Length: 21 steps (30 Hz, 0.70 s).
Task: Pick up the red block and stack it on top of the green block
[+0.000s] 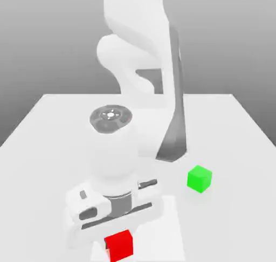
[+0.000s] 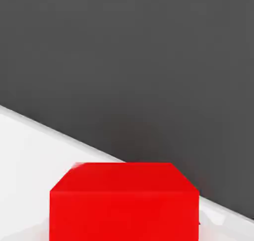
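The red block point(image 1: 119, 246) is over the white mat on the table point(image 1: 48, 131), near the mat's edge, directly under the arm's hand. My gripper point(image 1: 118, 234) is lowered straight down over it and shut on the red block. In the hand view the red block point(image 2: 124, 203) looms very close, its top face and one side showing. The green block point(image 1: 199, 178) stands alone on the table, toward the exterior view's right and a little farther back than the red one.
The arm's white base and dark link point(image 1: 175, 131) rise from the middle of the table behind the hand. The white mat's edge runs just past the red block, with the tabletop showing dark beyond it in the hand view.
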Motion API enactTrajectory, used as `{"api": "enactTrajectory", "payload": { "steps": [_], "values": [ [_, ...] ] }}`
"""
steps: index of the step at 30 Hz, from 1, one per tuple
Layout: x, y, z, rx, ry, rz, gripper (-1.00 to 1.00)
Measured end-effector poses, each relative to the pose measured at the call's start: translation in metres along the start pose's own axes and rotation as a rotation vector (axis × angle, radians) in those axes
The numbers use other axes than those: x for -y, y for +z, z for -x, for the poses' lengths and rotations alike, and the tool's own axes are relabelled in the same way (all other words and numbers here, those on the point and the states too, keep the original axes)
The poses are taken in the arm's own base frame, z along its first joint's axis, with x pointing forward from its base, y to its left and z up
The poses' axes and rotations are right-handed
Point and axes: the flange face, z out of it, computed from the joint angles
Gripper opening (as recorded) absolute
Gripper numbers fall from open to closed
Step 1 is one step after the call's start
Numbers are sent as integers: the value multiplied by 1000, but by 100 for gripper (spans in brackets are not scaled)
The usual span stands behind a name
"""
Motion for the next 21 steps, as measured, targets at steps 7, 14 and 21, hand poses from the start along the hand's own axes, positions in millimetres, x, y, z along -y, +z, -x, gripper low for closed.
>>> {"api": "enactTrajectory", "payload": {
  "steps": [7,14,21],
  "values": [
    [95,-37,108,40,-288,-66,-100],
    [130,-54,237,35,-601,-55,-100],
    [125,-32,302,0,-785,3,-100]
  ]
}}
